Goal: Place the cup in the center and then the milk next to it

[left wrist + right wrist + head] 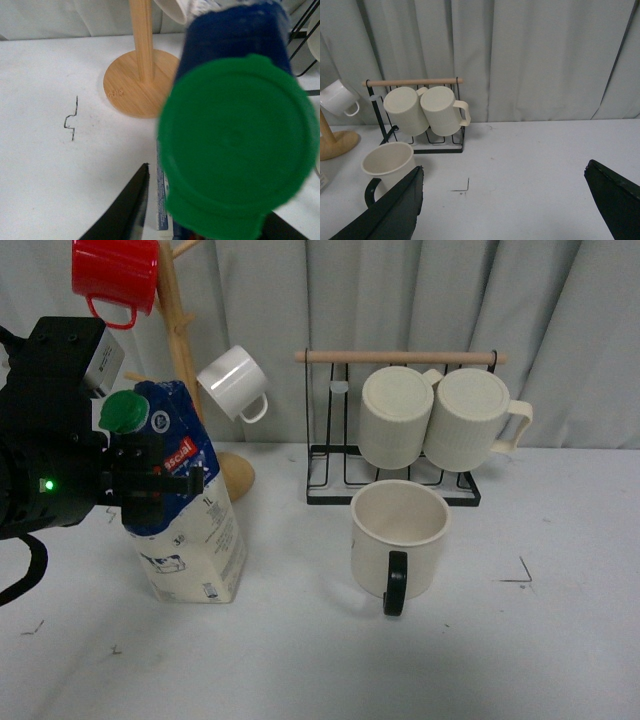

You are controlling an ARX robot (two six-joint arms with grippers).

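The cup (398, 537), a wide cream mug with a black handle turned toward me, stands upright on the white table near its middle. It also shows in the right wrist view (387, 164). The milk (185, 510), a blue and cream carton with a green cap (124, 410), stands at the left, tilted, with its base on the table. My left gripper (155, 472) is closing on the milk's blue upper part. In the left wrist view the green cap (237, 150) looms large right of centre. My right gripper (512, 200) is open and empty above the table, right of the cup.
A black wire rack (395, 475) with a wooden bar holds two ribbed cream mugs (440, 420) behind the cup. A wooden mug tree (185, 350) at the back left carries a red mug (115, 275) and a small white mug (233, 383). Grey curtain behind.
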